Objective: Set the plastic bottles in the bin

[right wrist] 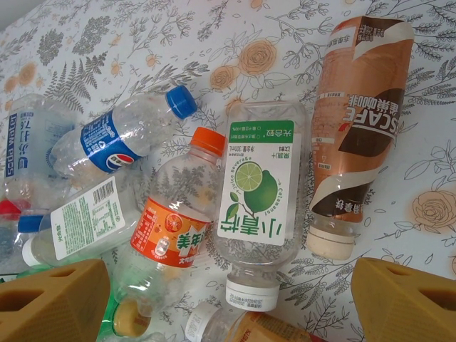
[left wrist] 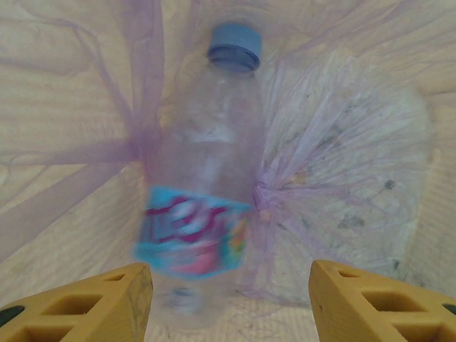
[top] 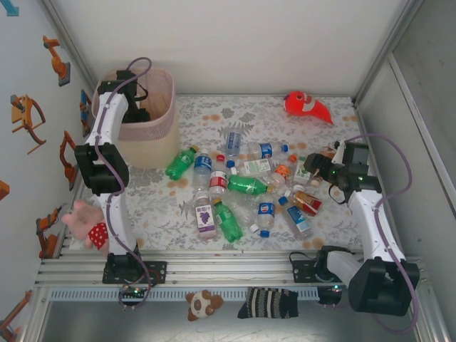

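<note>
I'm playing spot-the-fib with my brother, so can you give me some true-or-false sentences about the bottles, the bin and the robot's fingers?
1. The fish toy is in the bin. False: it lies on the table, far from the bin.
2. A blue-capped bottle is in the bin, below the left fingers. True.
3. The right fingers squeeze a bottle. False: they are open above the bottles, holding nothing.
4. Many bottles lie on the table. True.
5. The lime bottle has an orange cap. False: its cap is white.
</note>
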Controlling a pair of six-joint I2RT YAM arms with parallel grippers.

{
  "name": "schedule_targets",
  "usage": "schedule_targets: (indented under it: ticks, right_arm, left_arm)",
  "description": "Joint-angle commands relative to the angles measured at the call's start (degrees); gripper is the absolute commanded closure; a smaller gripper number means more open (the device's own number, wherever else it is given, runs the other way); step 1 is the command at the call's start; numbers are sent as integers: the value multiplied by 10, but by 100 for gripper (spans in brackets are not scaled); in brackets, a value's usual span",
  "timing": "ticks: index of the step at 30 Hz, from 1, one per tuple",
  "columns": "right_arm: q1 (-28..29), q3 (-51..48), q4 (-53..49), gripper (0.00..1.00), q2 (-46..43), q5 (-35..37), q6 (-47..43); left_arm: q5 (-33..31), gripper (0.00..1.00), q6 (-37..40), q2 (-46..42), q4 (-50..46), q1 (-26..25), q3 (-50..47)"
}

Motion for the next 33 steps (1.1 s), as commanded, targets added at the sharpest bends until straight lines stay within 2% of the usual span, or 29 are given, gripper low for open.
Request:
schedule_targets:
  ticks: [1,12,15,25,29,33]
  right_arm:
    - [-1,4,5,13,-5,3,8]
    - [-1,16,-4,13,-17,0,10]
    - [-1,22,-10,13,-19,-3,7]
    - [-1,40,-35,13,-30,-1,-4]
    - [-1,46,-41,13,-33,0,-7]
    - [-1,48,-44,13,-34,-1,-7]
  left_arm:
    - [21,41,4,-31,4,-6,-2]
    - [71,43,16,-136,6,-18,9]
    - [65,43,30,-165,2,-29,18]
    - [50,43,68,-259,-17,-98,13]
    - [6,43,84,-292,-23,-144,-7]
    - [-106,42,112,-316,-30,-223,-49]
